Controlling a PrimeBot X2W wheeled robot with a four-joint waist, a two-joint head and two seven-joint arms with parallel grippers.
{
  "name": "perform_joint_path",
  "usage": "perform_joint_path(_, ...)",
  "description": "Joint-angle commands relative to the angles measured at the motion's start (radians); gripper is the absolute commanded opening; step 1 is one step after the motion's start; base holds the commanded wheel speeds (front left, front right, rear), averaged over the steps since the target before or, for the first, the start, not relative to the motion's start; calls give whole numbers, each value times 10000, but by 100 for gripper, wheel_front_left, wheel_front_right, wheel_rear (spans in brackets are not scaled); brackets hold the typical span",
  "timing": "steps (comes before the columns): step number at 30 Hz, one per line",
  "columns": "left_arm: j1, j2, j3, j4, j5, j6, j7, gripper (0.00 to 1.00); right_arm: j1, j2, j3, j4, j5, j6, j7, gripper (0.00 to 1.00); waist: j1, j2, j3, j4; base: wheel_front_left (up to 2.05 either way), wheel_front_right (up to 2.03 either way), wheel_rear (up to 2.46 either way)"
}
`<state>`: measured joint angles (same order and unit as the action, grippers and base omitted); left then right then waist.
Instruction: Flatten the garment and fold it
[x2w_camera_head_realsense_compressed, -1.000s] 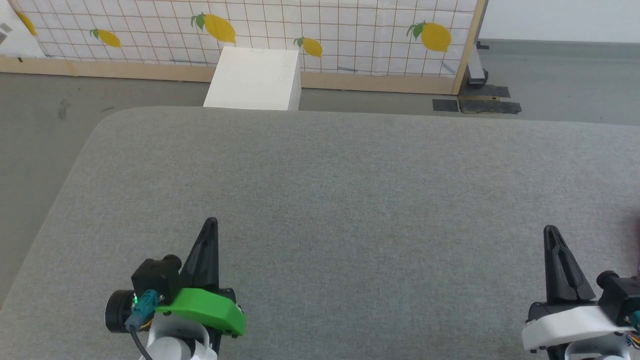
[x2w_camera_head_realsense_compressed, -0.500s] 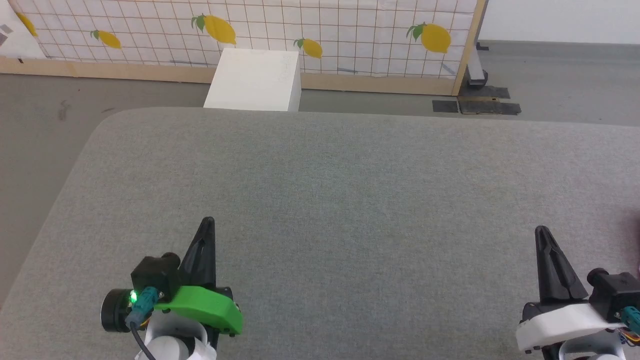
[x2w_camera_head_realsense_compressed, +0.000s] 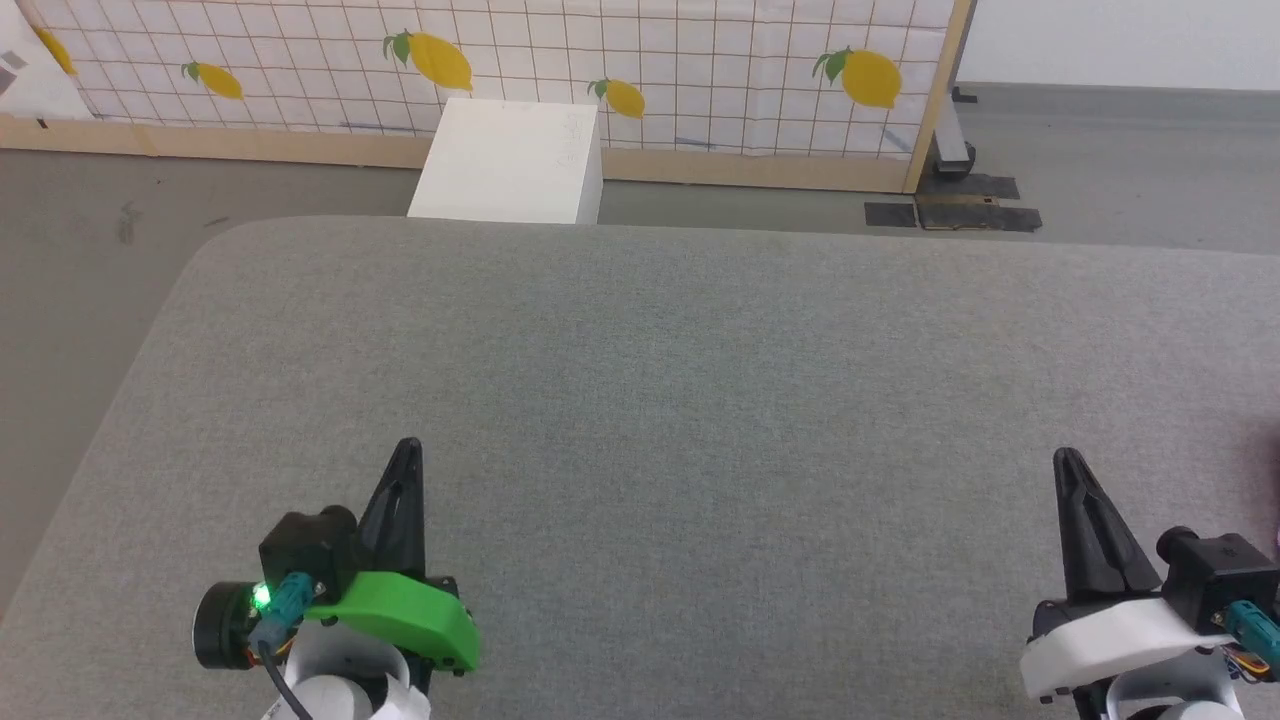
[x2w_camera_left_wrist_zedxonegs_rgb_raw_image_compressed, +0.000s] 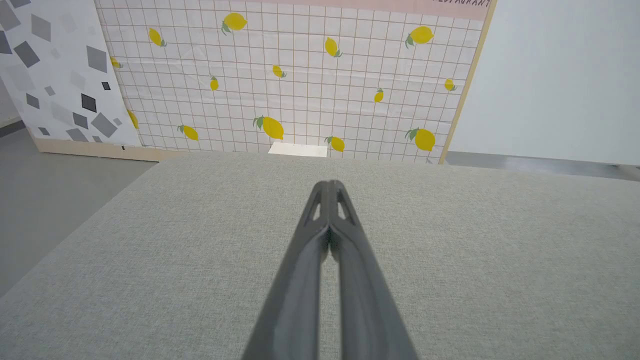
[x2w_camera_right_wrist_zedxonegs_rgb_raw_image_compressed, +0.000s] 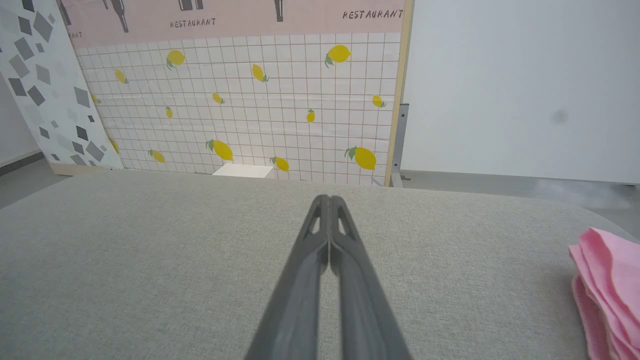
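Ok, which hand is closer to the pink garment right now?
Right. The right hand has the pink garment off its right side; the left hand is farther, across the grey padded surface.

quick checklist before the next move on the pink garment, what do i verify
1. left gripper free: ok, shut with nothing between its fingers.
2. right gripper free: ok, shut and holding nothing; it would need to open before a grasp.
3. garment located: ok, lying on the table at the right edge of the right wrist view, apart from the fingers.
4. garment flattened: not ok, it lies in bunched layers.
5. room to spread it: ok, the grey table is bare ahead of both grippers.
6. waistband and tag position: cannot tell, most of the cloth is cut off by the frame.
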<state>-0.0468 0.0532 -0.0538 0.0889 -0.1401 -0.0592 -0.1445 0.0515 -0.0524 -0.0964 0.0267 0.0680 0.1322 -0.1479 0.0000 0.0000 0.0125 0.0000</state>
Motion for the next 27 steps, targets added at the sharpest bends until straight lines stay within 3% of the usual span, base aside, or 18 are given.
perform_joint_path(1,146,-13,44,-73,191,89,63,0,-164,11,59,-57,-83,-7,72,0,0,0,-3,0,0,0,0)
perform_joint_path(27,265,-20,227,-376,640,275,575,0,-294,15,395,-135,-304,-10,594,0,0,0,-48,0,0,0,0)
